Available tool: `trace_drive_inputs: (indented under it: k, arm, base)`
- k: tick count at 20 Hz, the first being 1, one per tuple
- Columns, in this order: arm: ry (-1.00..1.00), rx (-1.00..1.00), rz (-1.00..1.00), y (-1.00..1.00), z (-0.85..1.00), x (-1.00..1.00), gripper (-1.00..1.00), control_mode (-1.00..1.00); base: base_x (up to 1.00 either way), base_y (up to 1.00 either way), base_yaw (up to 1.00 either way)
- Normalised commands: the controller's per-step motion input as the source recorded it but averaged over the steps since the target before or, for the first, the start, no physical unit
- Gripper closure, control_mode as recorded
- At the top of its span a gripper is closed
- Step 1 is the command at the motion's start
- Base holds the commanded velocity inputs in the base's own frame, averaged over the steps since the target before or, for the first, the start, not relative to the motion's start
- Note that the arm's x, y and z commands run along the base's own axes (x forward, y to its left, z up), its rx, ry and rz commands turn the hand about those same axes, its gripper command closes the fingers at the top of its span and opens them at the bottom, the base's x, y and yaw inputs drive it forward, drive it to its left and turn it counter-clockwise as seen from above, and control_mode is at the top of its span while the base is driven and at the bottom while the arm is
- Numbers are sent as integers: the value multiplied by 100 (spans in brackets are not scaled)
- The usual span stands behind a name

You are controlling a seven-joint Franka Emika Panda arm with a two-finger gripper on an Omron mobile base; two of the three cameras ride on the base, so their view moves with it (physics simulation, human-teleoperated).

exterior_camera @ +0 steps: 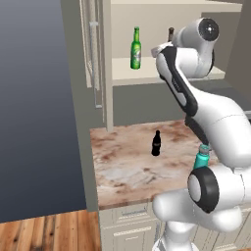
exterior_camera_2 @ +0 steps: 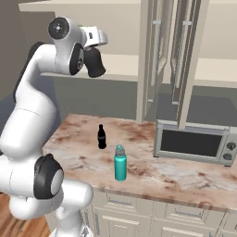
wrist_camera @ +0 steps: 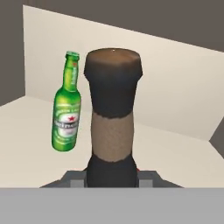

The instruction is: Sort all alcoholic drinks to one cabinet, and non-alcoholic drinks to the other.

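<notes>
Tool (wrist_camera: 112,175) — clamped on squat black bottle's (wrist_camera: 113,118) neck, in front of open upper cabinet (exterior_camera: 147,73); green beer bottle (exterior_camera: 136,48) at its 9 o'clock on the shelf. Worktop (exterior_camera_2: 152,162) — cola bottle (exterior_camera_2: 101,136), teal bottle (exterior_camera_2: 120,163) at its 5 o'clock.

We see the beer bottle (exterior_camera: 136,48) standing on the shelf of the open cabinet (exterior_camera: 147,73), with the squat bottle (wrist_camera: 113,131) just beside it at its three o'clock, in front of the same cabinet. Below on the counter (exterior_camera_2: 152,166), the cola bottle (exterior_camera_2: 101,137) stands at eleven o'clock from the cylindrical bottle (exterior_camera_2: 120,163), near it. The microwave (exterior_camera_2: 196,144) sits at their three o'clock, well apart.
</notes>
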Motion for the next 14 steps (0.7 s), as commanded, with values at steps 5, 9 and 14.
trace_drive_inputs:
  k: [5, 9, 14]
  arm:
    - [0, 6, 0, -17, 4, 81, 100, -100]
    - [0, 1, 0, -26, -4, 90, 100, -100]
    - [0, 0, 0, -21, -15, 89, 100, -100]
  base:
    - [0, 0, 0]
    - [0, 0, 0]
    - [0, 0, 0]
